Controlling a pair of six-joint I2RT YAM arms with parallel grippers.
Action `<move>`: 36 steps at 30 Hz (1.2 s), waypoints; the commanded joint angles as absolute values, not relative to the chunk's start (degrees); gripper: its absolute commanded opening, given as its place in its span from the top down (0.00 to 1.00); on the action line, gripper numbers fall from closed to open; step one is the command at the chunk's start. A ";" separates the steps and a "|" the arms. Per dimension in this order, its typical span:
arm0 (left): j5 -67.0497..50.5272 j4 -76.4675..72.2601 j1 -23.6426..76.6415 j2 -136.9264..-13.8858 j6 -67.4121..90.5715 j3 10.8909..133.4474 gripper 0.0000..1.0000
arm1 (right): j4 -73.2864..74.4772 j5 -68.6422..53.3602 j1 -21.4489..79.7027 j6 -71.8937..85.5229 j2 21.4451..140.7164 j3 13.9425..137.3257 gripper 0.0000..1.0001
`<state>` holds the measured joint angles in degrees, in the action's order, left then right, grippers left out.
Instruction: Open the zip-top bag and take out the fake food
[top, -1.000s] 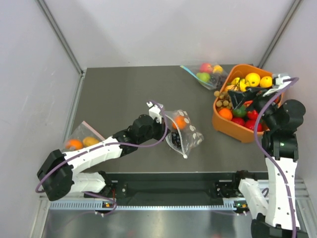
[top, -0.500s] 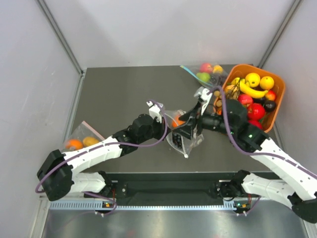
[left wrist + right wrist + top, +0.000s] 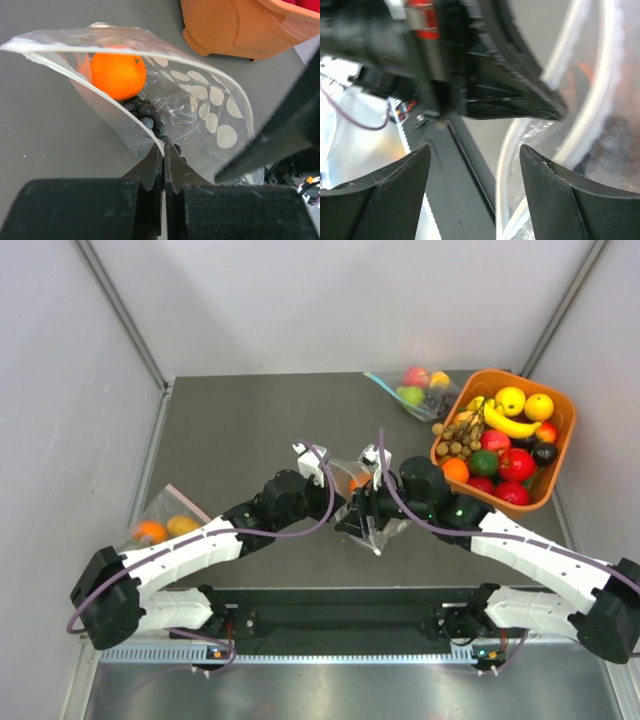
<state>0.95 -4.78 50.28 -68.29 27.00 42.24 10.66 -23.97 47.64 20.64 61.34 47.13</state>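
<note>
Left end effector (image 3: 163, 150) pinches zip-top bag (image 3: 210, 100); right end effector (image 3: 473, 150) spread; dark grey table (image 3: 230, 430), white walls (image 3: 330, 300).

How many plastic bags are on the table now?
3: polka-dot bag at centre, pinched by the left tool; pink-edged bag at the table's left edge; blue-zip bag at the back beside the orange bin.

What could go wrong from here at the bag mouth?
The left gripper pinches only a thin edge of the clear polka-dot zip-top bag; a tug could slip it free. The open right gripper sits close to the left one: collision possible. Small dark berries sit beside the orange plastic ball, easily left behind.
</note>
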 commanded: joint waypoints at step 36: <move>-5.45 -11.42 50.19 -67.24 25.93 41.66 1.00 | 9.15 10.55 50.62 24.69 74.26 43.59 0.33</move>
